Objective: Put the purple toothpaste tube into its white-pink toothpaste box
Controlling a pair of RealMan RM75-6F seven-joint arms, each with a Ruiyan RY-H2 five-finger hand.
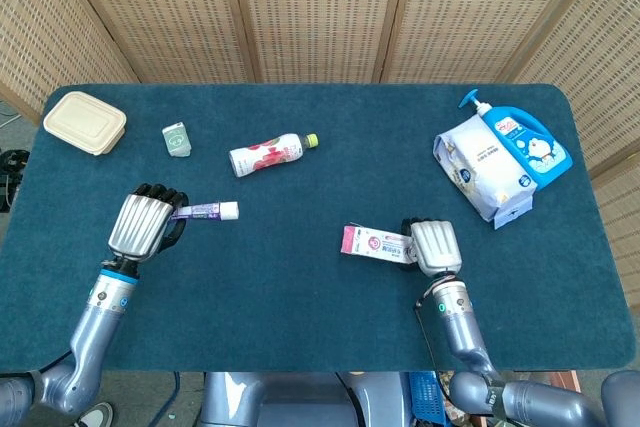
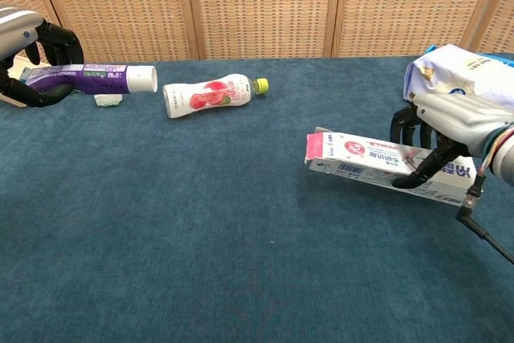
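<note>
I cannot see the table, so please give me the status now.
Left robot hand holds purple tube. Right robot hand holds white-pink box, open end toward tube. Pink-label bottle lies beyond, not between.

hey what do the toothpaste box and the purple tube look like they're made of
The toothpaste box in the right hand looks like thin printed cardboard: flat panels, sharp folded edges, an open pink end flap. The purple toothpaste tube in the left hand seems to be soft glossy plastic with a harder white cap; laminate is also possible.

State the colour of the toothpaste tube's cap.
White cap, clearest in the chest view.
</note>
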